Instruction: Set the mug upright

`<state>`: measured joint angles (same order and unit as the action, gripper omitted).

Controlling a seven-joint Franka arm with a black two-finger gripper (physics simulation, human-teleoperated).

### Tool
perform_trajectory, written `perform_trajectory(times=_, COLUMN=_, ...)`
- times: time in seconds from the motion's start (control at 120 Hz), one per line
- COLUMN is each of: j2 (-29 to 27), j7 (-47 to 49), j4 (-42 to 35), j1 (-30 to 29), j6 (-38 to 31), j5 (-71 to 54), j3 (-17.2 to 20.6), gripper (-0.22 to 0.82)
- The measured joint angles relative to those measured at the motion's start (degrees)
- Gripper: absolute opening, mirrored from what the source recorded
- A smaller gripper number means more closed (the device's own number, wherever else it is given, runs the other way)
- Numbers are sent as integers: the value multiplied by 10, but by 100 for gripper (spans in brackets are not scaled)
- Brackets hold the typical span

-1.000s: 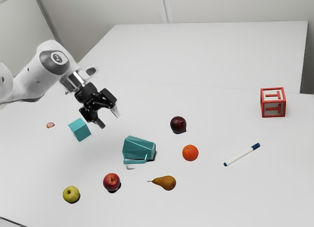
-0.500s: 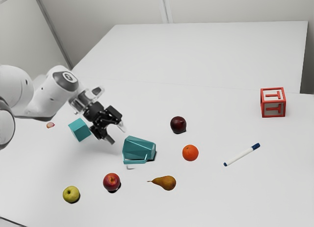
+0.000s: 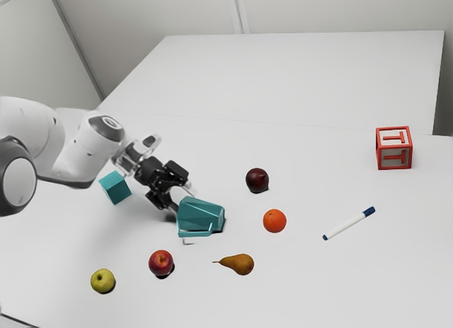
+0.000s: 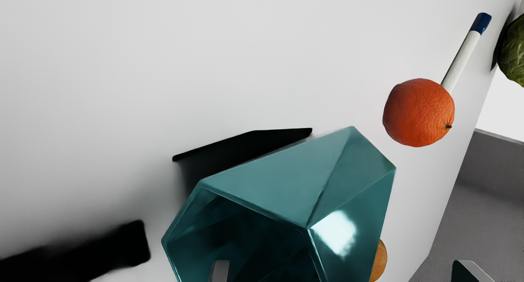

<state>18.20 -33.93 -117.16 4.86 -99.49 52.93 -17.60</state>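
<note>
The teal faceted mug (image 3: 200,216) lies on its side on the table, its handle toward the exterior view's bottom. My gripper (image 3: 182,200) is right at the mug's mouth end, tilted down toward it. In the wrist view the mug (image 4: 278,163) shows its dark open mouth facing my hand. There the gripper (image 4: 346,270) stands open with its fingers wide apart: one tip overlaps the mouth opening, the other is beyond the mug's outer wall. Whether the first tip is inside the mug, I cannot tell.
Near the mug are an orange (image 3: 274,221), a pear (image 3: 237,264), a red apple (image 3: 161,263) and a dark plum (image 3: 257,180). A teal cube (image 3: 115,188) sits beside the arm. Farther off lie a yellow apple (image 3: 102,280), a marker (image 3: 349,224) and a letter block (image 3: 393,148).
My hand has moved down and toward the exterior view's right, from above the table beside the teal cube to the mug's mouth. The mug has not moved.
</note>
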Motion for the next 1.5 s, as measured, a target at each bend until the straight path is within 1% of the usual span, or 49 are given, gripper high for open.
perform_trajectory(times=0.108, j2=5, j7=-6, j4=0, j1=1, j6=-4, j5=20, j3=8, gripper=56)
perform_trajectory(times=0.175, j2=6, j7=-8, j4=0, j1=1, j6=-6, j5=27, j3=11, gripper=53)
perform_trajectory(times=0.217, j2=6, j7=-8, j4=0, j1=1, j6=-7, j5=31, j3=13, gripper=49)
perform_trajectory(times=0.308, j2=4, j7=-6, j4=0, j1=1, j6=-8, j5=35, j3=16, gripper=36)
perform_trajectory(times=0.4, j2=1, j7=-4, j4=0, j1=1, j6=-10, j5=37, j3=20, gripper=26)
perform_trajectory(times=0.483, j2=-1, j7=-2, j4=1, j1=1, j6=-13, j5=39, j3=23, gripper=20)
perform_trajectory(times=0.642, j2=-2, j7=3, j4=4, j1=1, j6=-18, j5=40, j3=34, gripper=13)
perform_trajectory(times=0.783, j2=-6, j7=9, j4=5, j1=1, j6=-21, j5=40, j3=39, gripper=-2)
perform_trajectory(times=0.892, j2=-10, j7=13, j4=6, j1=1, j6=-21, j5=40, j3=39, gripper=-10)
perform_trajectory(times=1.025, j2=-16, j7=17, j4=7, j1=1, j6=-20, j5=40, j3=40, gripper=-14)
perform_trajectory(times=1.267, j2=-20, j7=27, j4=16, j1=1, j6=-19, j5=36, j3=44, gripper=-15)
perform_trajectory(times=1.4, j2=-51, j7=35, j4=16, j1=5, j6=-26, j5=16, j3=49, gripper=-16)
perform_trajectory(times=1.5, j2=-83, j7=43, j4=16, j1=22, j6=-49, j5=-48, j3=55, gripper=-16)
